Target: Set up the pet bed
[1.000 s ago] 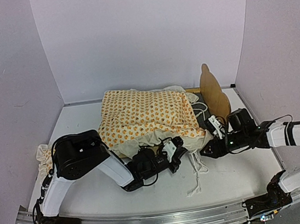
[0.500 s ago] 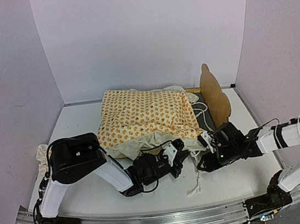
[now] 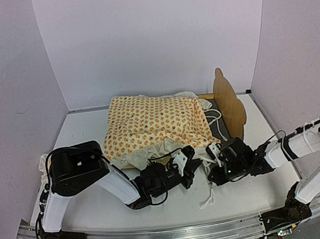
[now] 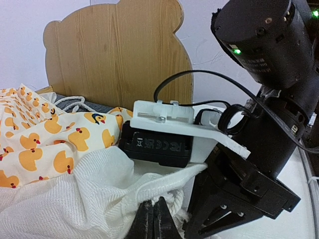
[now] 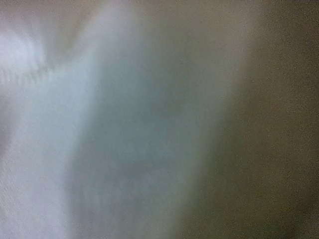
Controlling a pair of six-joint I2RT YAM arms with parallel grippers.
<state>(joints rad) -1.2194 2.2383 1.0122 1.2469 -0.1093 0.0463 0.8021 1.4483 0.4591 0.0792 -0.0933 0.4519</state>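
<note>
Right tool (image 3: 215, 174) moved left since earlier frame, now just beside left tool (image 4: 153, 219) at cover's near corner. Right jaws hidden, wrist view pure blur: state can't tell. Left tool clenched tight at cream ruffle (image 4: 75, 199). Duck-print mattress cover (image 3: 154, 123) drapes over pet bed (image 3: 229, 103), hides most of frame. Tie cord (image 3: 209, 198) trails on worktop (image 3: 84, 129). Pet bed sits mid-worktop, toward right: plywood bear-ear headboard (image 4: 119, 50) upright, strip of grey base (image 3: 220, 126) showing.

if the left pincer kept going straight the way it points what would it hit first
The left pincer meets the cream ruffle bunched at its tips first; behind that, probably the black camera block on the right wrist, though depth is unclear.
</note>
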